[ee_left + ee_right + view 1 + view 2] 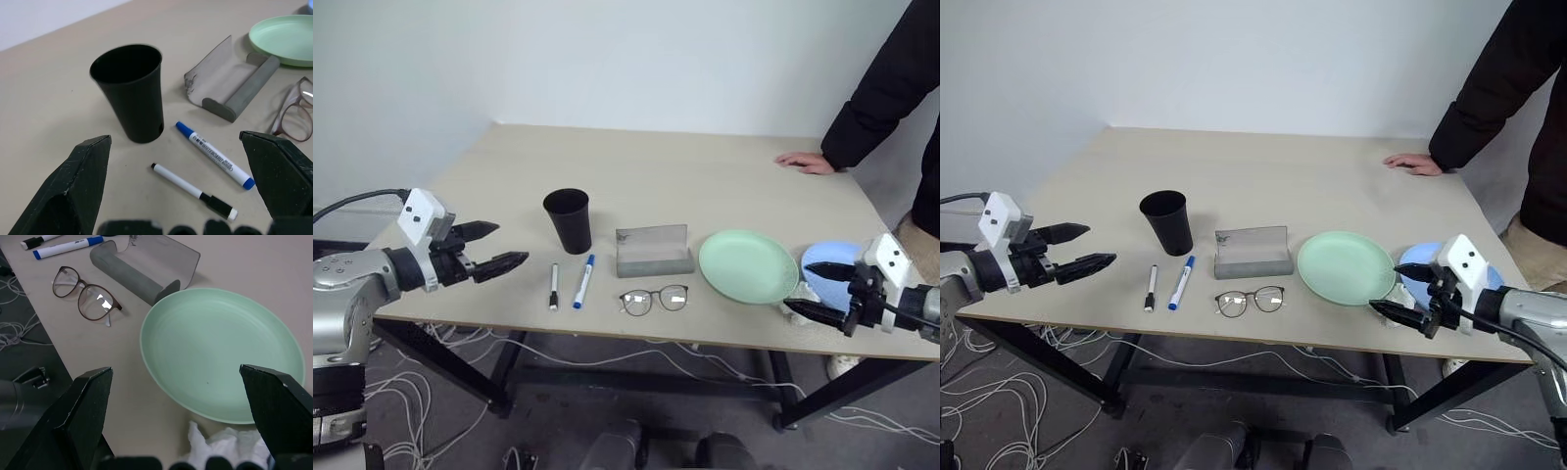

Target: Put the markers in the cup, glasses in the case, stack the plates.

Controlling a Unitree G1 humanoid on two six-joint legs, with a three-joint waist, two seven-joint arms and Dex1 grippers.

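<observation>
Two markers lie side by side near the table's front edge: a black-capped one (554, 286) and a blue-capped one (583, 281). Just behind them stands the black cup (569, 220), upright. The grey case (652, 251) sits open to the right of the cup, and the glasses (654, 299) lie folded in front of it. A mint green plate (748, 265) is right of the case, with a light blue plate (832, 266) beyond it. My left gripper (496, 249) hovers open, left of the markers. My right gripper (818, 290) hovers open by the blue plate.
A crumpled white tissue (225, 445) lies at the front of the green plate. A person's hand (806, 162) rests on the table's far right edge, the dark sleeve above it. Cables run across the floor under the table (646, 166).
</observation>
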